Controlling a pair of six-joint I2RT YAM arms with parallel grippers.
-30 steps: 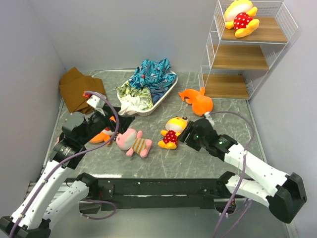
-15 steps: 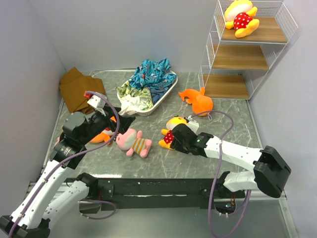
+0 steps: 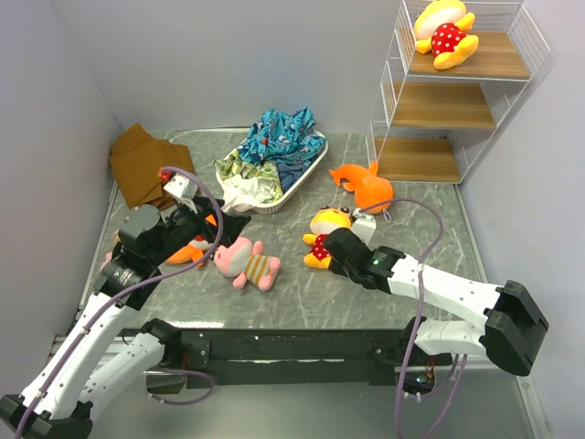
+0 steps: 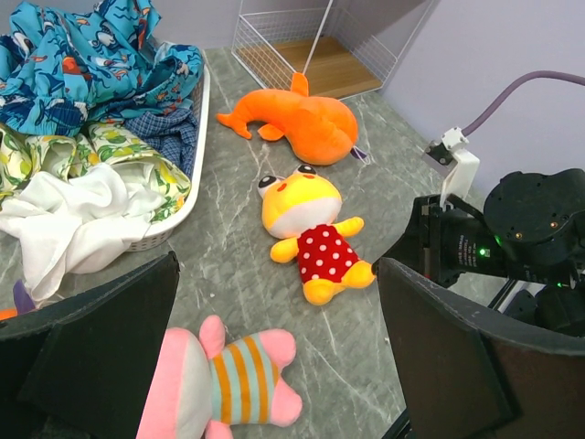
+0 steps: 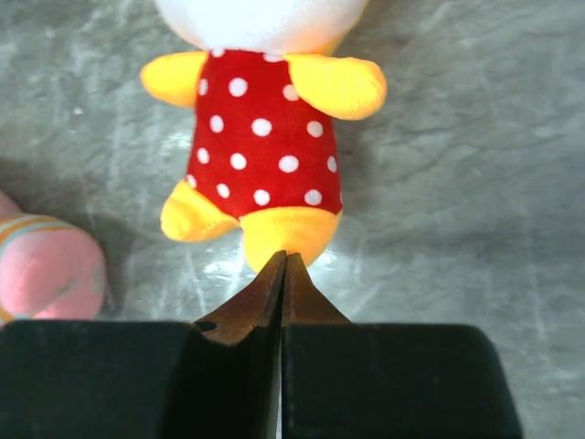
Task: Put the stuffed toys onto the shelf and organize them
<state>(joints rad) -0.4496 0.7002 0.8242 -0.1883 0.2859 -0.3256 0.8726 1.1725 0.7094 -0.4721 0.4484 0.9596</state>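
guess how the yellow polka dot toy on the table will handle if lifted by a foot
Probably floppy: the yellow toy looks soft and stuffed, so it would likely dangle head-down. Likely light for its size. It lies flat, so rolling seems unlikely.

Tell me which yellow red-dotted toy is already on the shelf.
The yellow toy lying on the top board of the shelf. Its twin lies on the table, at the right arm's shut fingers.
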